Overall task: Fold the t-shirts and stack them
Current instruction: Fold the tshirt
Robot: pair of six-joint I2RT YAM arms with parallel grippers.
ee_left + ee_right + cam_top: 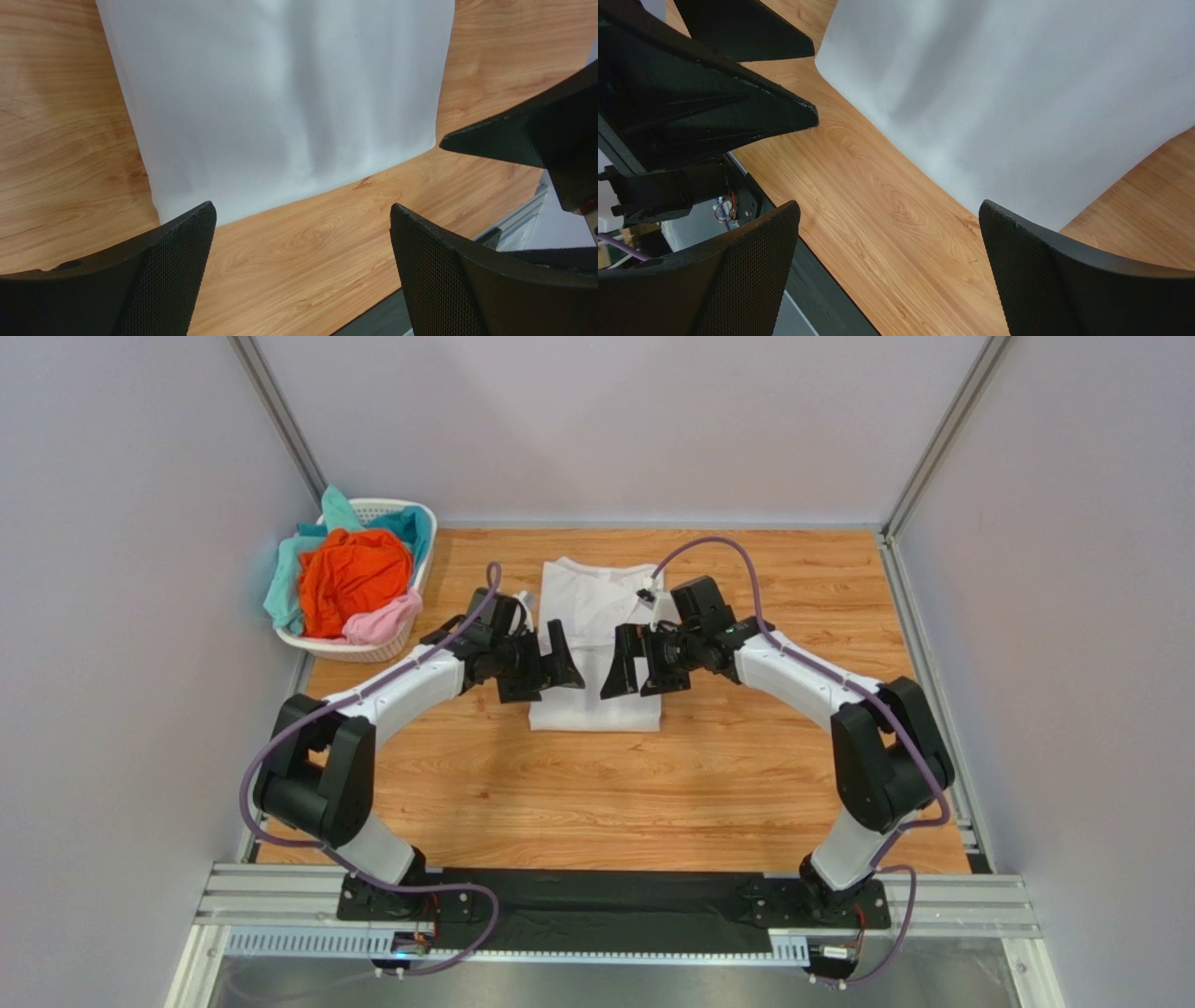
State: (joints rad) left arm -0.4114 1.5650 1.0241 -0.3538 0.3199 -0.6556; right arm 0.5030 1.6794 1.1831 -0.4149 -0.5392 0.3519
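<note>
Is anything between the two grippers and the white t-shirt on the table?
Nothing visible does. The left gripper and right gripper, both open, hang just above the near edge of the folded white cloth t-shirt on the wooden table.

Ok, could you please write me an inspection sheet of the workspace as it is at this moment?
Surface: wooden table, bare wood grain in front of the arms.
Job's things: white t-shirt lies flat as a narrow rectangle mid-table; orange t-shirt, teal t-shirt and pale pink t-shirt are heaped unfolded in the white basket at the far left corner.
Clutter: nothing seen.
Grippers: left gripper and right gripper are both open, with nothing between the fingers, facing each other over the white t-shirt's near end.
Cables: purple cables loop along both arms, clear of the cloth.
Surroundings: pale walls on three sides; metal rail at the near edge.
</note>
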